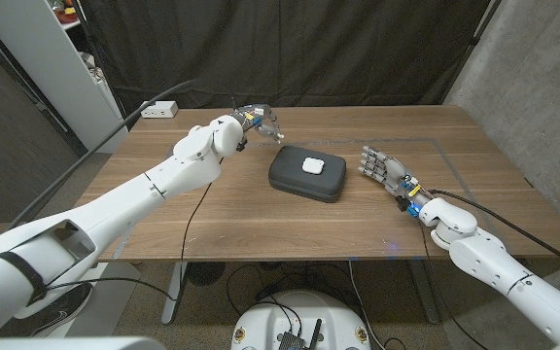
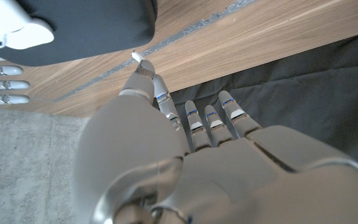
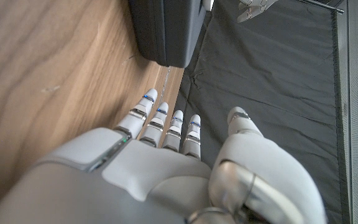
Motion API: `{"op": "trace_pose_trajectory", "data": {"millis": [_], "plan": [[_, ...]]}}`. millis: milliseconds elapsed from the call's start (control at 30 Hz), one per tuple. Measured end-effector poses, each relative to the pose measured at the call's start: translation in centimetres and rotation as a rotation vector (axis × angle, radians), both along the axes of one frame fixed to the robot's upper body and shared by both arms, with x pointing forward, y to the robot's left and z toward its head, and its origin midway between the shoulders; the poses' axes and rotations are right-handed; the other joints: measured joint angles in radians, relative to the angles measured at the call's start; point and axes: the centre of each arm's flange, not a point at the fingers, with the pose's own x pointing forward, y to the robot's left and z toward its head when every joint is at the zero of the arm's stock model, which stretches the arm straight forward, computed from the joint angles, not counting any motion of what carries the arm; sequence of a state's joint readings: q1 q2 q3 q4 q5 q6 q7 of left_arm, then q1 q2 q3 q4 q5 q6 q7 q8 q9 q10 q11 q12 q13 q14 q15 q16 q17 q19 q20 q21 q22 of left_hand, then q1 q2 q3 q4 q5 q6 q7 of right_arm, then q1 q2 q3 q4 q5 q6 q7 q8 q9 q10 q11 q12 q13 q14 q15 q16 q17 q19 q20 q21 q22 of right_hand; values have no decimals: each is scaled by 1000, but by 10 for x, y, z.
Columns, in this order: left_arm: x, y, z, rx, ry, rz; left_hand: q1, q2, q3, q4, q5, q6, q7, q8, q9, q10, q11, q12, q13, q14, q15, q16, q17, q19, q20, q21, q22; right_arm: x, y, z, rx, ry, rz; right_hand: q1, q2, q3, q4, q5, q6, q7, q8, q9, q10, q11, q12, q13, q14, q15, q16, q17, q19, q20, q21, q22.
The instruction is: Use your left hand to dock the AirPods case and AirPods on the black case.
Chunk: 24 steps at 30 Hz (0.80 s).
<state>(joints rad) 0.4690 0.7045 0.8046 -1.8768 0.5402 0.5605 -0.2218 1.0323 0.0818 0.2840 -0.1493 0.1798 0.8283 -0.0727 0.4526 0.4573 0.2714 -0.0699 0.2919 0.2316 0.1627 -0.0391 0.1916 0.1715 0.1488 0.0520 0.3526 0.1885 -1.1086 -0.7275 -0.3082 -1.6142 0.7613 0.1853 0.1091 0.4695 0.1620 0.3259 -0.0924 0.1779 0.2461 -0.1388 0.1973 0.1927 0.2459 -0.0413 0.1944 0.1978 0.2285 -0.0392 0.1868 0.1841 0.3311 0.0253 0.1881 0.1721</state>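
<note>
A black case (image 1: 304,175) lies at the table's middle with the white AirPods case (image 1: 312,164) on top of it. My left hand (image 1: 258,122) hovers above the table just behind and to the left of the black case, fingers apart and pointing forward, nothing visible in them. In the left wrist view the hand (image 2: 185,143) reaches toward the black case (image 2: 98,25), where the white AirPods case (image 2: 17,34) sits. My right hand (image 1: 381,165) hovers above the table to the right of the case, fingers spread and holding nothing; its wrist view shows the black case (image 3: 166,31) ahead.
A white box (image 1: 160,109) with a cable sits at the table's back left corner. A black curtain (image 1: 358,49) hangs behind the table and a white shelf unit (image 1: 56,58) stands at the far left. Bare wood (image 1: 261,224) stretches in front of the case.
</note>
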Motion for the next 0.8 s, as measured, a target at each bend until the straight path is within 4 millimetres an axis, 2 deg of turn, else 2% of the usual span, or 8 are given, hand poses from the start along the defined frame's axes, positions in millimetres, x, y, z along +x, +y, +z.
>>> {"op": "trace_pose_trajectory", "data": {"millis": [167,467,800], "plan": [[-5,-4,-1,6,23,-23,0,0,0,0,0,0,0,0,0,0,0,-4,0,0,0,0,-4,0,0,0,0,-7,-8,4,-21,0,-10,0,0,0,0,0,-5,-5,0,0,-9,-2,0,0,-19,-2,0,0,-17,19,0,0],[-8,-12,2,39,59,-66,0,0,-6,6,0,0,0,0,0,0,0,-7,0,0,0,0,-1,0,0,-8,0,-21,-13,9,-54,8,-23,-5,-5,0,0,0,-10,-12,0,0,-14,4,0,0,-27,1,0,5,-22,25,0,0],[0,-21,1,45,113,-120,-7,7,-15,7,0,2,5,-1,-1,0,0,-7,0,0,0,0,-1,5,5,-8,5,-33,-15,9,-76,28,-33,-5,-5,0,0,0,-9,-13,-6,0,-20,9,0,0,-37,2,0,5,-27,30,0,0]]}}
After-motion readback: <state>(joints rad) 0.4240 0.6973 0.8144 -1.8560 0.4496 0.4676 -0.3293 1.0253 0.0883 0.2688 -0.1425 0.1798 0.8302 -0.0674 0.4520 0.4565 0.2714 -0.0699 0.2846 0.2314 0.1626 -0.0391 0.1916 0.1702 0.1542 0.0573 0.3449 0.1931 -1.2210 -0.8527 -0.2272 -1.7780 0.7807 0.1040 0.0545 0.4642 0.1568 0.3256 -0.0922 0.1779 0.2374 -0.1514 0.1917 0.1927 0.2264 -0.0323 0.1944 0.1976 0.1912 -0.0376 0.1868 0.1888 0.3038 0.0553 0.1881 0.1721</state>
